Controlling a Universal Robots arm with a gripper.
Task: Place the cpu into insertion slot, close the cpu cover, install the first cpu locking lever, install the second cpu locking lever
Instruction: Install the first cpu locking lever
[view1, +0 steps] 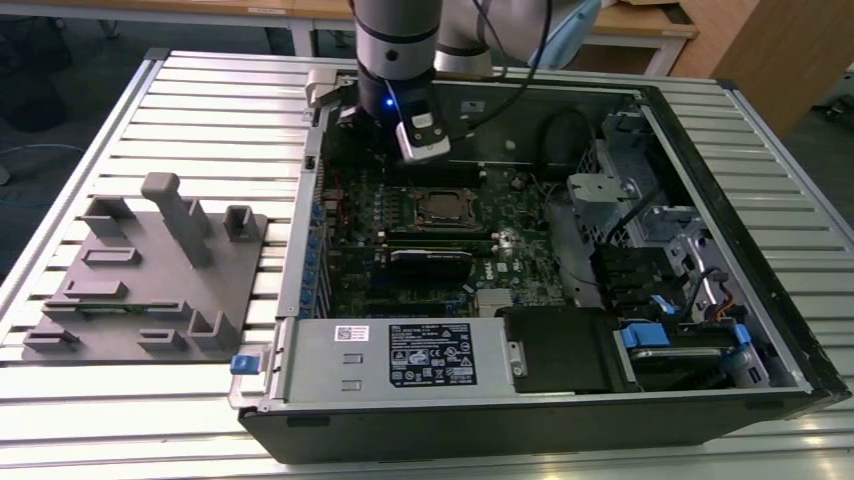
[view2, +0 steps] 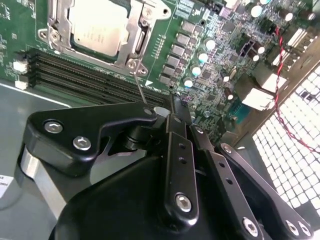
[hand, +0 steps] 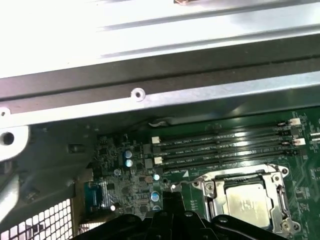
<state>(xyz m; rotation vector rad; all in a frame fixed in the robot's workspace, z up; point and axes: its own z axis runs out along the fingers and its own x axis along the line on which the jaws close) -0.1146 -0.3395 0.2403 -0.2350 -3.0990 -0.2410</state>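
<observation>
The cpu (view2: 97, 25) lies flat in the slot (view1: 414, 207). The slot sits on the board (view2: 165, 30) between two banks of memory slots (view2: 75, 75), toward the board's edge under the arm in the exterior view. The cover (view2: 134, 35) lies down around the cpu, with the chip's metal top showing through its window, so seating and covering look done.

At the cover's corner nearest the memory slots, a thin wire lever (view2: 140, 84) slants away from the socket. Its free end reaches just beside the gripper (view2: 173, 111). I cannot tell whether the two touch. The jaws look closed together with nothing clamped between them. The step in hand therefore seems to be latching the first lever.

My judgement on doing it well:
- Use the closed fingertips as one blunt pusher. Meet the lever near its free end, where it gives most leverage.
- Press it toward the board first, then sweep it sideways under its catch. A straight downward push alone would probably let it spring back.
- Keep the tips on the wire and off the cover's window and the cpu top.
- Mind the capacitors (view2: 200, 57) beside the socket and the memory slots under the lever's path. A wire this thin could slip off a smooth fingertip.
- Move slowly, since the wire will likely load up like a spring as it nears the catch.
- Watch that the cover stays flat on all sides. A lifted edge would suggest the lever is not bearing on its tab.
</observation>
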